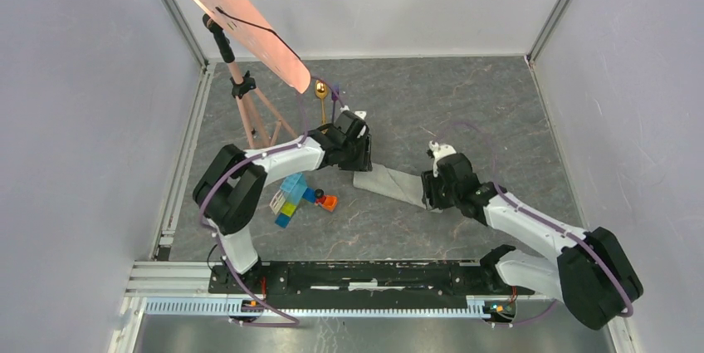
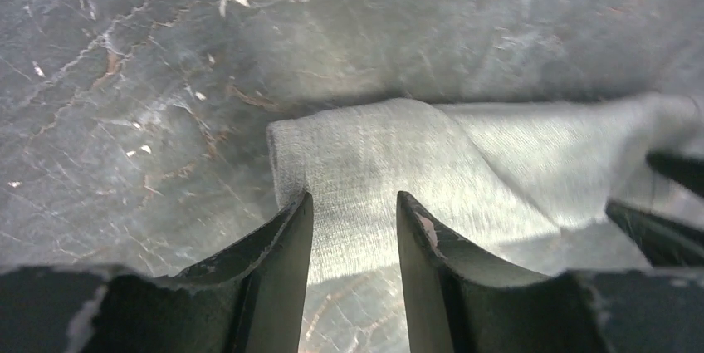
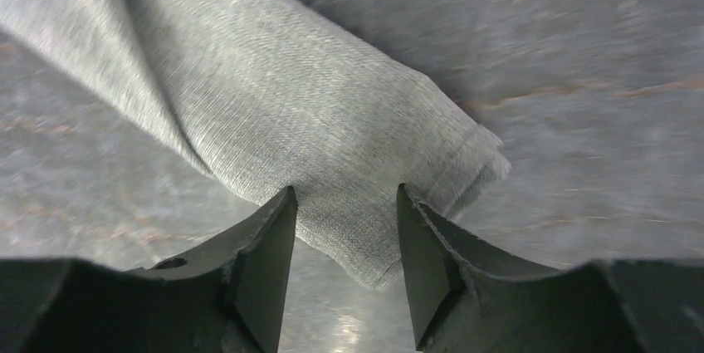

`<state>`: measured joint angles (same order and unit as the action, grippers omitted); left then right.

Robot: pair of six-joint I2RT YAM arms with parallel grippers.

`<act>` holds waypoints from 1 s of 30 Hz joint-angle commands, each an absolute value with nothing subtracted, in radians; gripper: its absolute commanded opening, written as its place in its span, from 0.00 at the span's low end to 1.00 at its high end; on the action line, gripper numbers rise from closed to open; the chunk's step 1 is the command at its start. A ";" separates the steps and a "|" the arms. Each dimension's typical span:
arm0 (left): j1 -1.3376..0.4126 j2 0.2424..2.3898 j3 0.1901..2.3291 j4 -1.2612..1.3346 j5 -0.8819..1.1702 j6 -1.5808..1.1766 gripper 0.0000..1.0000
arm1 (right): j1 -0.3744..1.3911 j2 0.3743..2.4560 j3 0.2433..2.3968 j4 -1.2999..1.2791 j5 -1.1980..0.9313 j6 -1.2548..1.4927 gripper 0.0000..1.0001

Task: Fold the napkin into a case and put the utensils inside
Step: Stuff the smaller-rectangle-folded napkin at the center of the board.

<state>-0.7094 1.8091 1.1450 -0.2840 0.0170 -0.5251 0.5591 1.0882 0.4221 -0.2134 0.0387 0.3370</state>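
Our left gripper [image 2: 354, 203] and right gripper [image 3: 346, 195] stand spread over the ends of the case [image 1: 390, 183]; we judge folding done, the spoon [image 1: 320, 89] at eleven o'clock not yet inside

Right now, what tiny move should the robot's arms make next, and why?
Probably lift both arms straight up off the napkin. It lies folded in a narrow strip. The left fingers and the right fingers each sit over one end of it, spread apart and gripping nothing. The gold spoon lies farther off, not yet inside, so an arm likely needs to get free to fetch it.
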 commanded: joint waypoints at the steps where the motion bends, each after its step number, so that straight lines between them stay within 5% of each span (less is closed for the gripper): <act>1: -0.716 1.678 1.133 -0.260 0.129 -0.494 0.50 | 0.523 1.142 0.622 -0.412 0.224 0.207 0.56; 5: -0.717 1.689 1.177 -0.215 0.209 -0.466 0.54 | 0.532 1.070 0.691 -0.460 0.086 0.217 0.59; 11: -0.715 1.832 1.286 -0.198 0.205 -0.428 0.58 | 0.566 0.962 0.425 -0.181 -0.351 0.464 0.63; 20: -0.704 2.029 1.473 -0.334 0.198 -0.338 0.57 | 0.435 0.978 0.226 0.050 -0.334 0.580 0.66; 30: -0.734 1.876 1.144 -0.095 0.263 -0.449 0.56 | 0.240 1.324 0.422 0.095 -0.396 0.348 0.66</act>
<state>-0.7090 1.9968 1.3014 -0.2066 0.2256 -0.4061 0.2653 1.1896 0.3168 0.1387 -0.4126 0.4942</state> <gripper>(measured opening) 0.558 0.650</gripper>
